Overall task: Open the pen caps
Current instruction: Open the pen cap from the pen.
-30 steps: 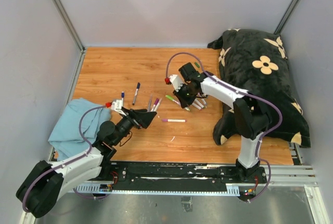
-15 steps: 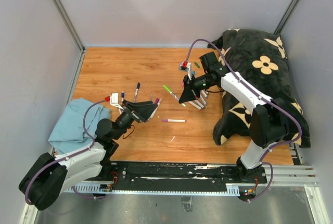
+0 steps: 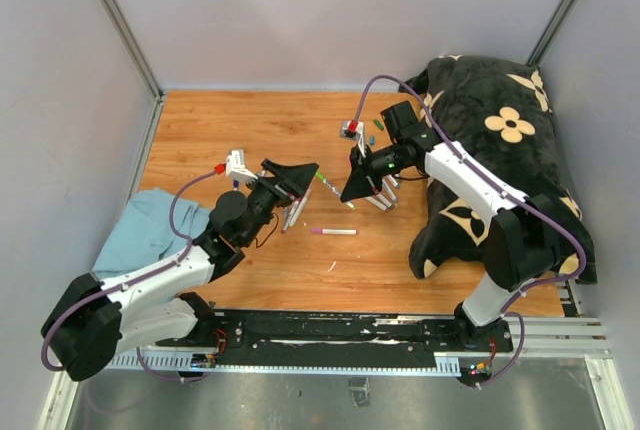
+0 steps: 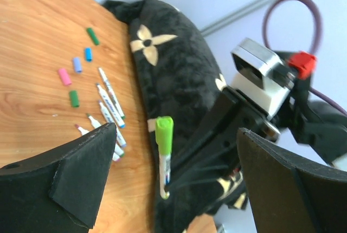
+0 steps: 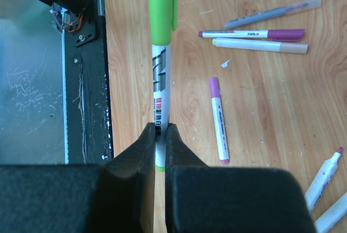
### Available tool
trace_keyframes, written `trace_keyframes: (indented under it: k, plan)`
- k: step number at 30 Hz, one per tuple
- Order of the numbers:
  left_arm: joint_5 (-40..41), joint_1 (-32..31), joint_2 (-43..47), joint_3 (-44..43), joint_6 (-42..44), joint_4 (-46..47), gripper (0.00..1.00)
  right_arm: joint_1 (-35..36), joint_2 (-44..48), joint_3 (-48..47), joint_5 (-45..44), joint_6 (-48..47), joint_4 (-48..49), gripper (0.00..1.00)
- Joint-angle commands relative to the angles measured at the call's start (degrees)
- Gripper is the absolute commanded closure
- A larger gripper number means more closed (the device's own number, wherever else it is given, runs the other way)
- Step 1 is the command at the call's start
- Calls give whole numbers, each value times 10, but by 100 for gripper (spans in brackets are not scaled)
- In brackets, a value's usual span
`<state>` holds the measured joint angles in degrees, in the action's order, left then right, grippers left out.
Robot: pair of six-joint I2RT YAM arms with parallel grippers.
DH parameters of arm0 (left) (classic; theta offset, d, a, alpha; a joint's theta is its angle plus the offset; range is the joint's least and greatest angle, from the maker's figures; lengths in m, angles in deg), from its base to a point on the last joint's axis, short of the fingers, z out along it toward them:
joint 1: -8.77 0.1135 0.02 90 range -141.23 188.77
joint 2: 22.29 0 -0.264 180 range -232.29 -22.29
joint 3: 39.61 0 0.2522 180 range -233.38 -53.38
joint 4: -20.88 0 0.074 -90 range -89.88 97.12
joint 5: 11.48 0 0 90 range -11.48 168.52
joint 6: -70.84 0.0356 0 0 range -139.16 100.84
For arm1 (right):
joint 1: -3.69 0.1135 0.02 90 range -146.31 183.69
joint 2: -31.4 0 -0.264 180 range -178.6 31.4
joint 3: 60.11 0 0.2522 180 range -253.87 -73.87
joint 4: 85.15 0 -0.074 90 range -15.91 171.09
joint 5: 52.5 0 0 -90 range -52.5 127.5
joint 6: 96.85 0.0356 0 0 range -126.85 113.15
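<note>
Right gripper (image 5: 160,133) clenched on the white barrel (image 5: 160,81) of a pen, low on the shaft, holding it off the tabletop (image 3: 230,130); the green cap (image 4: 164,131) sits on the free end, well clear of the clamp.

Left gripper (image 3: 303,178) released, jaws spread wide, nothing between them but air; in its own wrist view the green cap stands dead centre between the two fingers (image 4: 81,173), not touching either.

Key relation: in the top view the cap lies just beside the left gripper, at about 4 o'clock from it; the pen's long axis runs from 10 o'clock (cap end) to 4 o'clock (held end), so the cap points straight at the left arm; left arm is the nearer one for the pull. In the left wrist view the pen reads 12 to 6, cap at the 12 end.

Cap look: bright lime green, short smooth cylinder with a clip along one side, seated fully on the barrel; black print on the barrel below it.

Judgement: step in hand is the handover grip; left jaws need to close across the cap, then pull along the pen's axis away from the right gripper; a skewed bite could slip off the smooth plastic.

Elsewhere: loose caps (image 4: 74,98), green, pink, blue and lavender, lie on the tabletop at 9 to 10 o'clock in the left wrist view, beside uncapped pens (image 4: 108,103); a pen with its purple cap (image 5: 215,86) on lies flat.
</note>
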<state>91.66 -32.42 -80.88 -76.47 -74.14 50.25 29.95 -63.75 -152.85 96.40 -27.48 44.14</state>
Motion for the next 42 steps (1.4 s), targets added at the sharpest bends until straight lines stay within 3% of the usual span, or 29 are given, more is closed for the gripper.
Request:
trace_keyframes:
  k: [1, 7, 14, 25, 28, 31, 34, 42]
  plan:
    - [109, -12, -40, -72, -33, -163, 6, 12, 17, 6, -6, -9, -3, 99]
    - [96, -14, -88, -112, -56, -198, 31, 27, 15, 6, -34, -14, -3, 99]
    - [83, -16, -98, -116, -63, -198, 45, 43, 9, 4, -74, -17, -3, 99]
    - [51, -17, -103, -105, -74, -195, 97, 54, 0, 3, -93, -19, -4, 99]
    - [41, -17, -99, -99, -67, -189, 100, 55, 0, 3, -79, -19, -5, 93]
    - [22, -17, -91, -80, -52, -150, 100, 54, -2, 2, -58, -9, -4, 71]
    - [0, -17, -86, -60, -40, -105, 100, 54, -11, 1, -29, 3, -3, 59]
    - [-25, -17, -89, -49, -32, -58, 100, 63, -41, 2, -5, 21, 3, 58]
